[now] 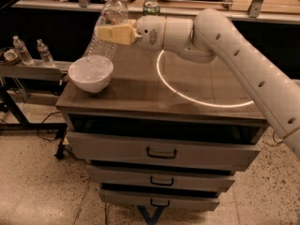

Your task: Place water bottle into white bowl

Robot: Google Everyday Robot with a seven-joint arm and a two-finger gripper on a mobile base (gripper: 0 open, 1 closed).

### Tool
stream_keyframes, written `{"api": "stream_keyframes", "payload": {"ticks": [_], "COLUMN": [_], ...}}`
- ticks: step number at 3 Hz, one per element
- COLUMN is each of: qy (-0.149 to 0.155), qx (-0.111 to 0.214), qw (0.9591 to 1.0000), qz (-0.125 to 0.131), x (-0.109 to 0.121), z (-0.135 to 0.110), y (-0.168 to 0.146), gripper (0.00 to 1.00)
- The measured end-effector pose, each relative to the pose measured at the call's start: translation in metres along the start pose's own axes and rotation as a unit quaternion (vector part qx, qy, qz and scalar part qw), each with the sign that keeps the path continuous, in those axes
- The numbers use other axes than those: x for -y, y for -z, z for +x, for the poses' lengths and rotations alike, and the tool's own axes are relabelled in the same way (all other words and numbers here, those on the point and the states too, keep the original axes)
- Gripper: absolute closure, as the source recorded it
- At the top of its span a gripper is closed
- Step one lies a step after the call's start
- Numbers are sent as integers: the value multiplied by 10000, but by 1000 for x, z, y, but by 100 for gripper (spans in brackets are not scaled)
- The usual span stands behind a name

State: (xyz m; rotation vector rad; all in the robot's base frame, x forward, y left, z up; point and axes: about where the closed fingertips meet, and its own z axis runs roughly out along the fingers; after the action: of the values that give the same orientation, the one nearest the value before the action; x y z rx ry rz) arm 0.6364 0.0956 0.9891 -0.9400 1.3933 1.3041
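Note:
The water bottle [106, 29], clear ribbed plastic with a white cap, is held tilted in the air, cap up to the right, base down to the left just above the far rim of the white bowl [91, 73]. My gripper [112, 33], with yellowish fingers, is shut on the bottle's middle. The bowl stands at the left front corner of the cabinet top [140, 90]. The white arm reaches in from the right.
A green drink can [151, 8] stands at the back of the cabinet top. Two tiny bottles [22, 49] stand on a low shelf to the left. A bright ring of light [187, 95] lies on the top. Drawers are below.

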Motion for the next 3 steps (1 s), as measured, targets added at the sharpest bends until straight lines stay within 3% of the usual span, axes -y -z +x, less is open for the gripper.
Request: {"api": "stream_keyframes", "payload": {"ticks": [1, 3], "qy": [-95, -431], "qx": [25, -65], "qw": [10000, 9989], "qz": [-7, 146], "x": [0, 11], "z": [9, 41], "y": [-12, -25], "gripper": [100, 53]}}
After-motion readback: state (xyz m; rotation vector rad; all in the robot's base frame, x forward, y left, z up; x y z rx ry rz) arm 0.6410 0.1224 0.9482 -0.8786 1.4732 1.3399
